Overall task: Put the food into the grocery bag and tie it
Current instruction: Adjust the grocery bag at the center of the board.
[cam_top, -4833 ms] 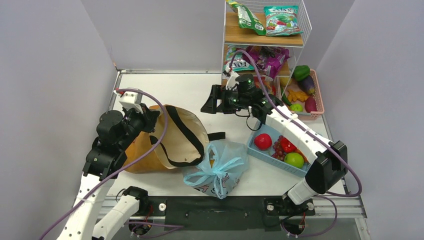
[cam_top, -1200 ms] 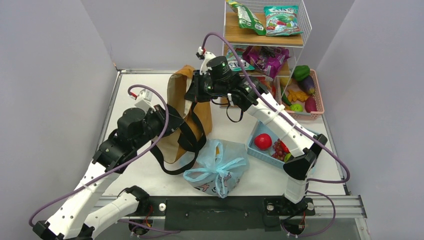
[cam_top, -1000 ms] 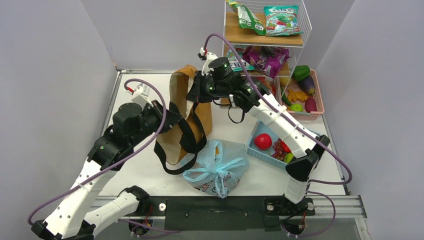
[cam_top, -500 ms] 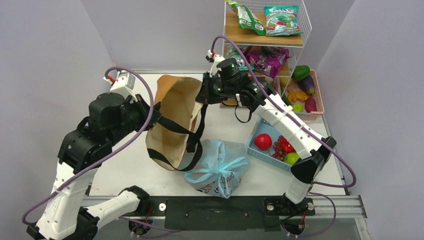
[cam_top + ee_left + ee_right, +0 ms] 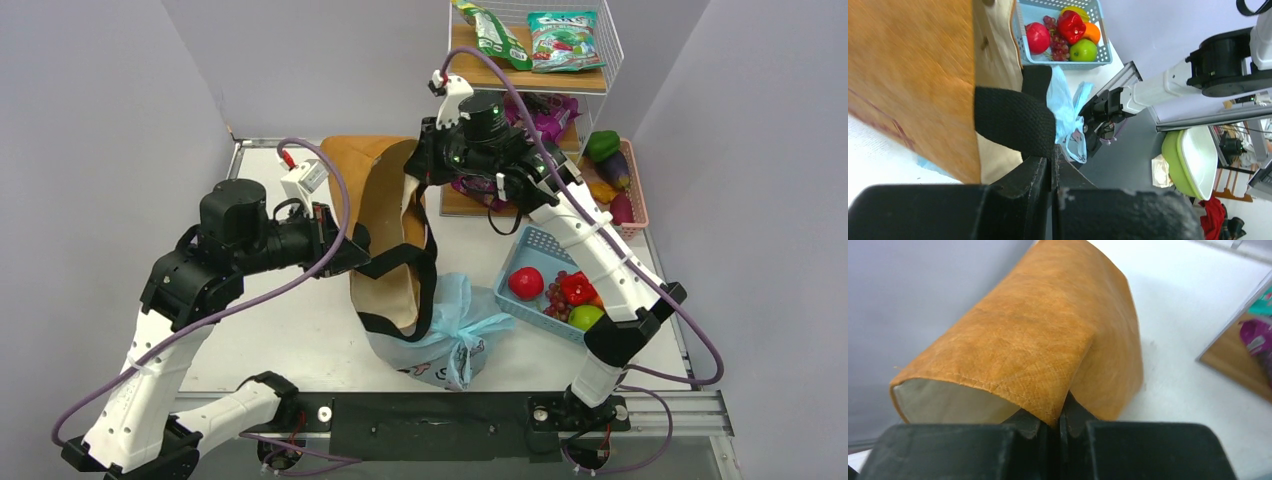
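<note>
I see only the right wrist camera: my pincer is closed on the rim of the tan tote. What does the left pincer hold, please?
Observer: The left pincer is shut on a black strap of the tan tote.
Operator: Where is the grocery bag? I cannot see it.
Observer: It lies at the front centre of the top view; the tote covers its left part from above.
Operator: Is something left outside it?
Observer: Yes. A red fruit, grapes, a red pepper and a green apple sit in the blue basket, right of the bag.
</note>
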`<move>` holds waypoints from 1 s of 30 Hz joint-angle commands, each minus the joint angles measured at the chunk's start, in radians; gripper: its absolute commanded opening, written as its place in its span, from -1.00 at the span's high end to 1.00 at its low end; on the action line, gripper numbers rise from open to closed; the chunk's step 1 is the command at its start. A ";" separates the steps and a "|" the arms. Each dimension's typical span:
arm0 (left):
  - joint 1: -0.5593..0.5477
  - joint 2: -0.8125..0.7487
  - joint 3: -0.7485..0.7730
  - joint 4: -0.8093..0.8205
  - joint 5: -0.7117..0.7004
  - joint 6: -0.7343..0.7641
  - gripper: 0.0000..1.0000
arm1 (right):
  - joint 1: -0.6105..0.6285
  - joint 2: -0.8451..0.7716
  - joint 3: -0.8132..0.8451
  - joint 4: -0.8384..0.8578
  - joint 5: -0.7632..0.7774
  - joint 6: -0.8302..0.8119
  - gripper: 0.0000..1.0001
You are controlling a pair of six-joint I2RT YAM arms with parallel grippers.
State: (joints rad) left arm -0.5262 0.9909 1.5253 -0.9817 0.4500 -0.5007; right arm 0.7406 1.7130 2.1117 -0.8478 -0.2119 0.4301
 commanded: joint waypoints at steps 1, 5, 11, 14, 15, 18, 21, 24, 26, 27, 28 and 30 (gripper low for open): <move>0.006 -0.010 0.048 0.043 0.100 0.088 1.00 | 0.004 -0.020 0.052 0.139 0.040 -0.085 1.00; 0.020 -0.016 0.045 0.112 0.174 0.065 1.00 | 0.027 -0.034 -0.017 0.273 0.075 -0.121 1.00; 0.100 -0.043 -0.105 0.616 0.530 -0.249 1.00 | 0.053 -0.046 -0.145 0.543 0.277 -0.134 1.00; 0.165 -0.038 -0.130 0.704 0.636 -0.331 1.00 | 0.047 0.013 -0.074 0.599 0.272 -0.141 1.00; 0.177 -0.036 -0.133 0.696 0.647 -0.324 1.00 | 0.047 0.026 -0.024 0.602 0.261 -0.156 1.00; 0.217 -0.040 -0.137 0.647 0.691 -0.299 1.00 | 0.049 0.066 0.028 0.648 0.208 -0.213 1.00; 0.233 -0.061 -0.158 0.685 0.746 -0.311 1.00 | 0.047 0.055 -0.013 0.724 0.152 -0.303 1.00; 0.238 -0.106 -0.193 0.740 0.809 -0.345 1.00 | 0.038 0.024 -0.050 0.777 0.128 -0.370 1.00; 0.247 -0.123 -0.191 0.684 0.802 -0.297 1.00 | 0.030 0.002 -0.061 0.783 0.140 -0.372 1.00; 0.258 -0.128 -0.193 0.645 0.792 -0.264 1.00 | 0.027 -0.005 -0.065 0.786 0.142 -0.367 1.00; 0.264 -0.134 -0.203 0.638 0.790 -0.252 1.00 | 0.026 -0.018 -0.071 0.788 0.135 -0.362 1.00; 0.271 -0.140 -0.208 0.632 0.801 -0.237 1.00 | 0.028 -0.037 -0.077 0.793 0.115 -0.367 1.00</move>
State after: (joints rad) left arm -0.2687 0.8871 1.3167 -0.3645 1.1683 -0.7910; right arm 0.7902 1.7691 2.0388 -0.1967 -0.0841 0.1116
